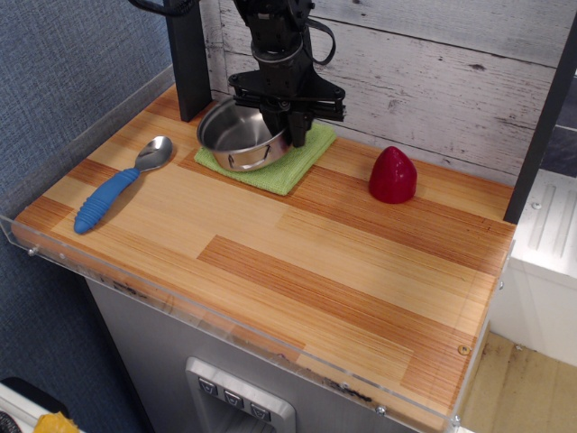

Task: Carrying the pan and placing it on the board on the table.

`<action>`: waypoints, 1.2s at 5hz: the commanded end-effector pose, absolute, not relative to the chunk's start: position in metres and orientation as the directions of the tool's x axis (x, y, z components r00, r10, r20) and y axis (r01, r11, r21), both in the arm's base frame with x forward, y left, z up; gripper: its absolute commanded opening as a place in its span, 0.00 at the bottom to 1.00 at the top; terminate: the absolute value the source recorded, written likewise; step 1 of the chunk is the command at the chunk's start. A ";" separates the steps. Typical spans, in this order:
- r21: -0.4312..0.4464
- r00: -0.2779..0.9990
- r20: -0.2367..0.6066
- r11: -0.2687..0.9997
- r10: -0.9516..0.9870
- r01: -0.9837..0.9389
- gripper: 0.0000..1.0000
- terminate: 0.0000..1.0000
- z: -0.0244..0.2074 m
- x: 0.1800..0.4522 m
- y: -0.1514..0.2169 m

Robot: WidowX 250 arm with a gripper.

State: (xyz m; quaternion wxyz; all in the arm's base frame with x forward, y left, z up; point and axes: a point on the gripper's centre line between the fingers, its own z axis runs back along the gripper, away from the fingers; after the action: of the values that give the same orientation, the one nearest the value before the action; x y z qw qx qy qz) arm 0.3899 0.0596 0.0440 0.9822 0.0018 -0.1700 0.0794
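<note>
Single view, observation.image. We are seeing the pan [242, 137] sitting over the board [279, 158] at the back of the table [297, 262], tilted a little so its open mouth is facing up and to the left. The pan is covering the board's left and middle part; green cloth is showing in front and to the right. We cannot tell whether its base is lying flat on the cloth or is a touch above it.

The gripper [296, 124] is coming straight down from above onto the pan's right rim, fingers narrow and closed on that rim, so we are reading it as holding the pan. We are judging that the rim grip explains the tilt: the weight is hanging from one side.

The arm is standing near vertical, wrist pointing down, close to the plank back wall.

The blue-handled spoon [117, 187] is lying well to the left on bare wood, and the red object [393, 175] is standing apart on the right; neither is crowding the board. We are judging release as the step remaining.
</note>
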 end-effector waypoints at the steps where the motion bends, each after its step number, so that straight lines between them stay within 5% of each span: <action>1: -0.082 0.864 0.468 0.983 0.186 -0.167 1.00 0.00 0.105 0.375 0.067; 3: -0.099 0.884 0.449 0.991 0.128 -0.093 1.00 0.00 0.170 0.309 0.038; 6: -0.069 0.961 0.255 0.990 -0.102 0.124 1.00 0.00 0.141 0.268 0.012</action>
State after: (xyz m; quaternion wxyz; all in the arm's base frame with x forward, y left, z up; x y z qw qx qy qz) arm 0.2685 0.0047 0.1293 0.9917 -0.0449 -0.1092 -0.0516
